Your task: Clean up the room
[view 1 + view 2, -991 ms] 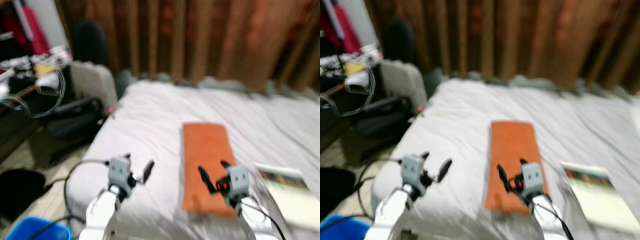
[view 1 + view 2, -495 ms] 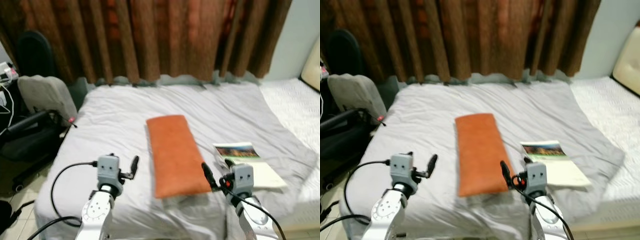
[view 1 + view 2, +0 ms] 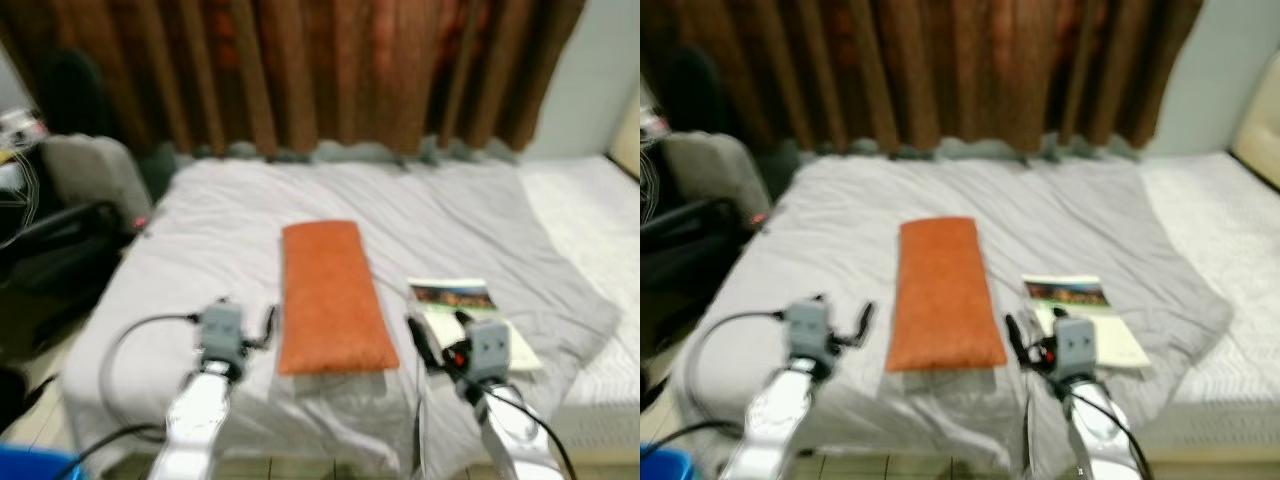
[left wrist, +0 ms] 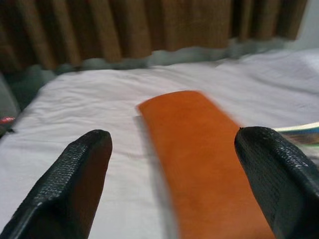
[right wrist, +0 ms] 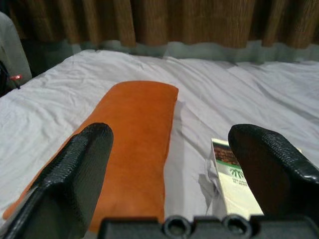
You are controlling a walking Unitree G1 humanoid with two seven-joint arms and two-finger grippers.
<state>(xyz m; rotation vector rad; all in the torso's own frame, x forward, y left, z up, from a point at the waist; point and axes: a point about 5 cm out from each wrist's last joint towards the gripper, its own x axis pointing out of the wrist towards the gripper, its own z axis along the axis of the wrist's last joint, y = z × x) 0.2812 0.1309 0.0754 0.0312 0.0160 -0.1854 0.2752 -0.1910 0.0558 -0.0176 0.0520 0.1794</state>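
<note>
Brown curtains [image 3: 330, 75] hang behind the bed [image 3: 200, 230], whose grey sheet fills our view ahead. On it lies an orange pillow [image 3: 325, 297], lengthwise at 12 o'clock from us, with a book [image 3: 455, 303] just beside it at 3 o'clock. A chair [image 3: 75, 215] stands off at 10 o'clock. Our left gripper [image 4: 172, 186] and right gripper [image 5: 172, 177] hover near the bed's foot, both spread wide and holding nothing.

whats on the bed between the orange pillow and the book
Only bare grey sheet separates the orange pillow from the book, seen in the right eye view.
</note>
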